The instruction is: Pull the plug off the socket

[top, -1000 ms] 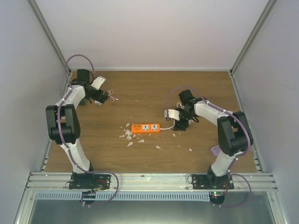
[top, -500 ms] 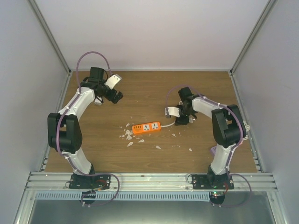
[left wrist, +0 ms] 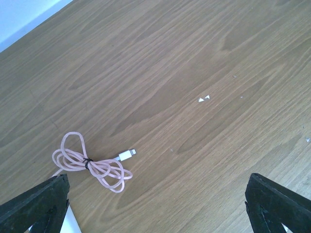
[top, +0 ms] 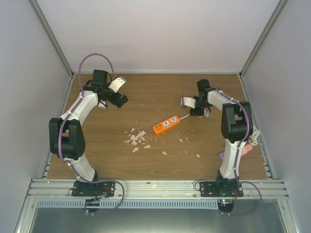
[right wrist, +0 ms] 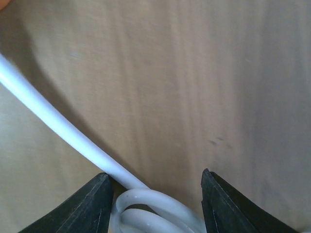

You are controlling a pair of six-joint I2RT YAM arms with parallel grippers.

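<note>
White panels (top: 146, 34) wall in the wooden table (top: 146, 92) where your two arms work. Your left arm (top: 80, 109) reaches toward the far left corner, and your right arm (top: 233, 121) folds toward the far right.

Between them, nearer the right, the orange power strip (top: 166, 124) lies at an angle on the wood. Its white cord (right wrist: 58, 126) runs up to your right gripper (right wrist: 155, 204). In that wrist view the fingers (right wrist: 99, 204) sit either side of loops of the cord. The loops fill the gap, so the gripper appears clamped on the cord, not on any plug.

Your left gripper (left wrist: 155, 206) hangs wide open above the wood with nothing between its tips. A coiled pink cable (left wrist: 90, 165) with a small white connector (left wrist: 127, 154) lies just beyond it, well apart from the strip. Paper scraps (top: 136, 138) litter the wood left of the strip.

From above, no plug can be made out on the strip's face, though it is too small to read with certainty. On that showing, the pull looks done or nearly so. What is left for you is to confirm the strip is bare and let go of the cord.
</note>
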